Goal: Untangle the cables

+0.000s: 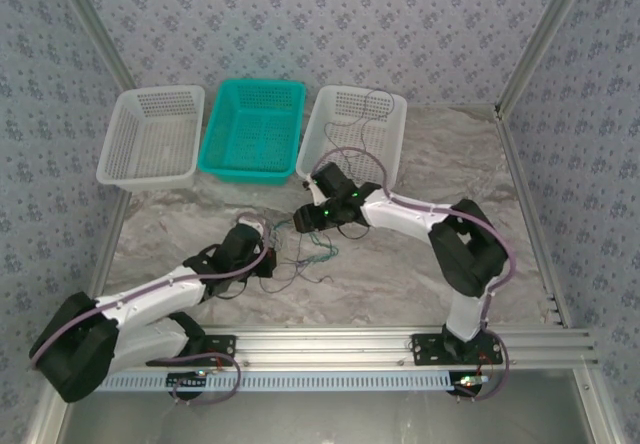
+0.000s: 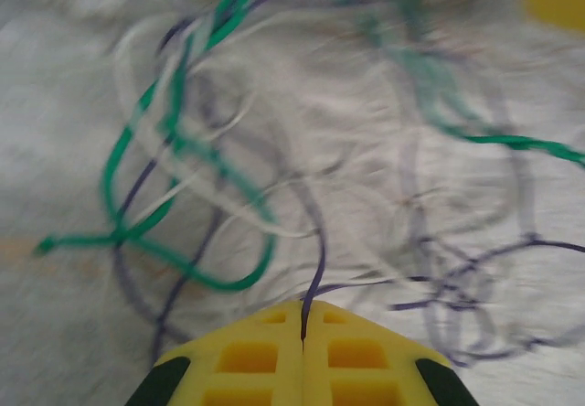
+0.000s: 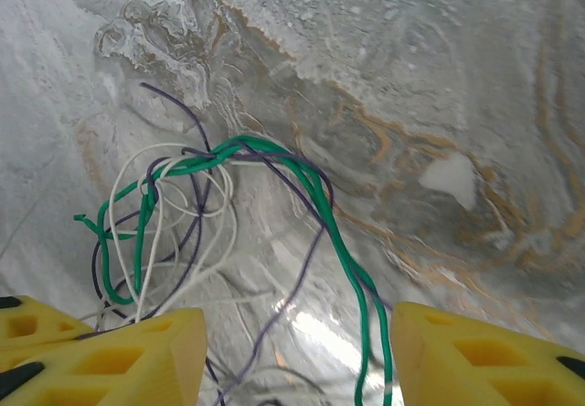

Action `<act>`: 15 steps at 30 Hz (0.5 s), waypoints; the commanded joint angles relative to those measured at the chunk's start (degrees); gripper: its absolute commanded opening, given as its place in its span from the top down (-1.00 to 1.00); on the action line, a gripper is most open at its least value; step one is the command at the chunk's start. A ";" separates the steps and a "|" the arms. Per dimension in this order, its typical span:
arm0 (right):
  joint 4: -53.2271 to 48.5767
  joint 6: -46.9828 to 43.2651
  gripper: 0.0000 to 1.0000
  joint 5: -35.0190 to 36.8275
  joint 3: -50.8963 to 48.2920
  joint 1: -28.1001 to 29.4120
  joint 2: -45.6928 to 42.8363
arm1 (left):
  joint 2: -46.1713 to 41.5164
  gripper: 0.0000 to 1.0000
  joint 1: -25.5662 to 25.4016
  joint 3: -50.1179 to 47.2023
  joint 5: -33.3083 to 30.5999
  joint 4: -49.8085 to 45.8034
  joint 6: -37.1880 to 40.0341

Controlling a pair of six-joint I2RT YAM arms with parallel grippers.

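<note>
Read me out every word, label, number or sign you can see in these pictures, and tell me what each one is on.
None: no text can be read in any view.
The wallpaper bears only a small repeated pattern.
The left white basket, teal basket, right white basket, marbled table and cables show no labels.

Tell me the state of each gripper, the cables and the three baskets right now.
left gripper, shut on a dark cable.
right gripper, open, strands between its fingers.
cables, tangled on the table.
left white basket, empty.
teal basket, empty.
right white basket, holds a thin dark wire.
</note>
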 commanded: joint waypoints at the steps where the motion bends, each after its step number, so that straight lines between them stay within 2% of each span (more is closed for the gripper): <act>1: -4.11 -2.24 -0.13 4.19 6.59 1.43 2.67 | 1.60 1.00 -1.03 -0.86 -5.95 -2.49 -7.74; 5: -5.41 -4.10 -0.14 12.42 10.20 1.85 7.50 | 2.27 1.00 -1.80 -0.19 -7.33 -2.33 -7.27; 7: -6.52 -5.12 -0.11 14.09 11.84 1.87 10.10 | 2.14 1.00 -1.78 0.30 -8.12 -2.43 -6.81; 15: -5.58 -3.02 0.35 7.09 9.58 2.18 11.38 | 2.88 1.00 -1.79 1.07 -9.11 -2.43 -5.98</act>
